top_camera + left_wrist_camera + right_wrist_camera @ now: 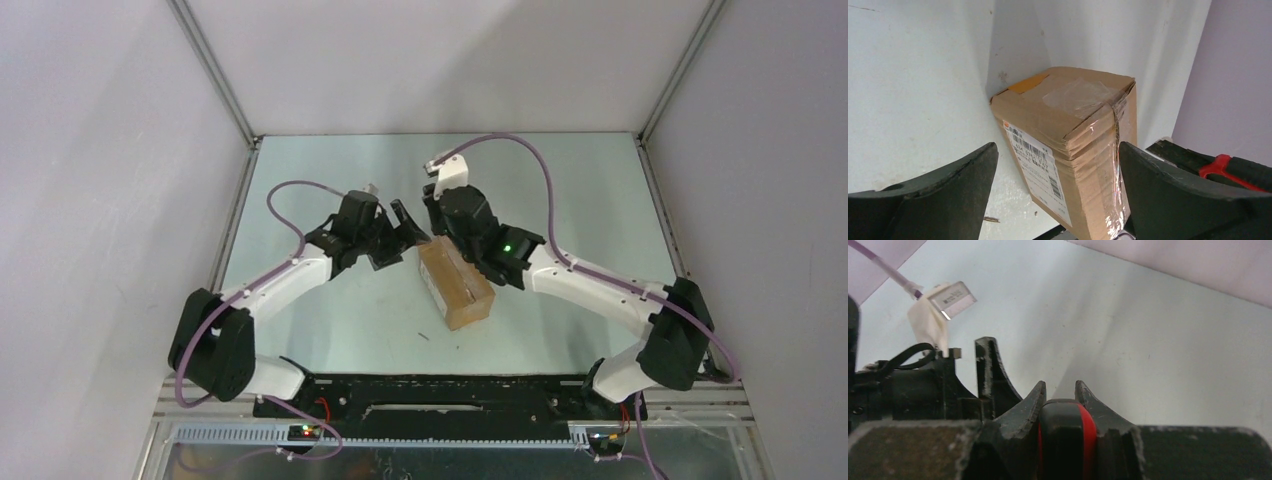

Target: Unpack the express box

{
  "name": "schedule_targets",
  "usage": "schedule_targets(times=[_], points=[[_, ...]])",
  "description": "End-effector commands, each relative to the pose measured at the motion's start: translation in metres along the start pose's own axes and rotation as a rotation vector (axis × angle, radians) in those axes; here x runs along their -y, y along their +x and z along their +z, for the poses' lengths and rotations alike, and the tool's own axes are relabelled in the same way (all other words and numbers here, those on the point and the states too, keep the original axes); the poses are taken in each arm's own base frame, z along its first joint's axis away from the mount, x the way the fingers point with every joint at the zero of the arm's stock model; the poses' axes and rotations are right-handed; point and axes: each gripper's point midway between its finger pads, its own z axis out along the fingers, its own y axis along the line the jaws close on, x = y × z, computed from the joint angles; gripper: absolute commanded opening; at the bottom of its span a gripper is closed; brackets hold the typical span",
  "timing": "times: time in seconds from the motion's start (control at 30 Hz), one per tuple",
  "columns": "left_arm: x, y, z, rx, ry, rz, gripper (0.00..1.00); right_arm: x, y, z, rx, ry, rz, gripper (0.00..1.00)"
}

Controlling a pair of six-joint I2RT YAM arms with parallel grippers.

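At mid-table the express box (456,283) lies sealed, its tape (1075,92) uncut. The right gripper (1059,387) clamps the red-handled knife (1068,440); the left gripper (398,238) gapes wide beside the box's far end. Cutting and emptying remain, I'd judge.

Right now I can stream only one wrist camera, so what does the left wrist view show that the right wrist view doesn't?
Only the left wrist view: the express box, taped shut, with a barcode label on its side, framed by the open left gripper.
Only the right wrist view: the right gripper shut on a red-and-black handle, plus a white-taped module on the other arm.
Both: that red handle and the pale table.
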Motion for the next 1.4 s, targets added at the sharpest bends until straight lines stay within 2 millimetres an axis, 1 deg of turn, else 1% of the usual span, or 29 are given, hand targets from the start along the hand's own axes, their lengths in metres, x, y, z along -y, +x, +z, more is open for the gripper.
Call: schedule_targets(times=[0.0, 0.1, 0.23, 0.47, 0.6, 0.73, 1.13, 1.37], points=[[0.007, 0.002, 0.006, -0.007, 0.068, -0.028, 0.92, -0.016, -0.039, 0.003, 0.164, 0.030, -0.028, 0.00], [0.002, 0.007, 0.009, -0.022, 0.063, -0.047, 0.89, -0.021, -0.034, 0.005, 0.176, 0.035, -0.061, 0.00], [-0.005, 0.015, 0.015, -0.045, 0.056, -0.082, 0.81, -0.022, -0.025, 0.008, 0.186, 0.051, -0.093, 0.00], [-0.010, 0.020, 0.022, -0.066, 0.044, -0.124, 0.75, -0.022, -0.012, 0.008, 0.179, 0.067, -0.126, 0.00], [-0.011, 0.020, 0.022, -0.063, 0.039, -0.126, 0.74, -0.020, 0.000, 0.007, 0.167, 0.071, -0.139, 0.00], [-0.012, 0.020, 0.022, -0.064, 0.032, -0.128, 0.73, -0.020, 0.008, 0.006, 0.166, 0.065, -0.154, 0.00], [-0.013, 0.020, 0.022, -0.065, 0.024, -0.131, 0.73, -0.029, 0.011, 0.000, 0.211, 0.103, -0.263, 0.00], [-0.013, 0.021, 0.022, -0.070, 0.023, -0.131, 0.73, -0.029, 0.019, 0.001, 0.190, 0.104, -0.271, 0.00]])
